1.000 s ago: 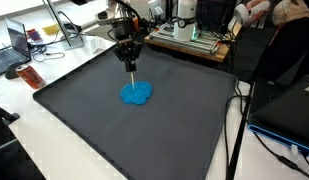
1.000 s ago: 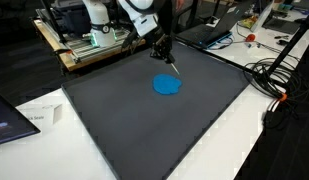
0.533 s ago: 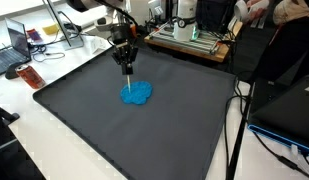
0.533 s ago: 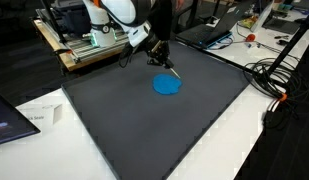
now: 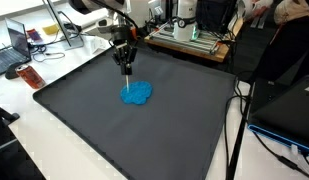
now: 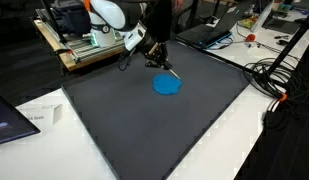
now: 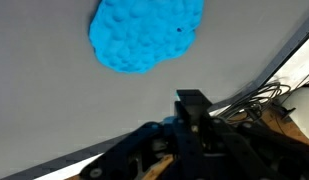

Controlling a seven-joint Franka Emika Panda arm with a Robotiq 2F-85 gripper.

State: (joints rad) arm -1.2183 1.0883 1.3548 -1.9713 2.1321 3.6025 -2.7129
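Observation:
A blue blob of soft, dough-like material (image 5: pixel 137 94) lies on the dark grey mat (image 5: pixel 114 140); it shows in both exterior views (image 6: pixel 168 86) and at the top of the wrist view (image 7: pixel 147 35). My gripper (image 5: pixel 125 60) hangs above the blob's far edge, also seen in an exterior view (image 6: pixel 159 58). Its jaws are shut on a thin stick (image 6: pixel 171 71) that points down toward the blob's rim. In the wrist view the gripper (image 7: pixel 192 105) is dark, the jaws stand together, and the stick is hard to make out.
A laptop (image 5: pixel 12 45) and a red object (image 5: pixel 31 77) sit beside the mat. A rack of equipment (image 5: pixel 189 35) stands at the back. Cables (image 6: pixel 274 78) lie by one mat corner, and a paper (image 6: pixel 34 115) by another.
My gripper with the stick has shifted slightly sideways over the blob's far edge and the arm above it has turned. The blob has not moved.

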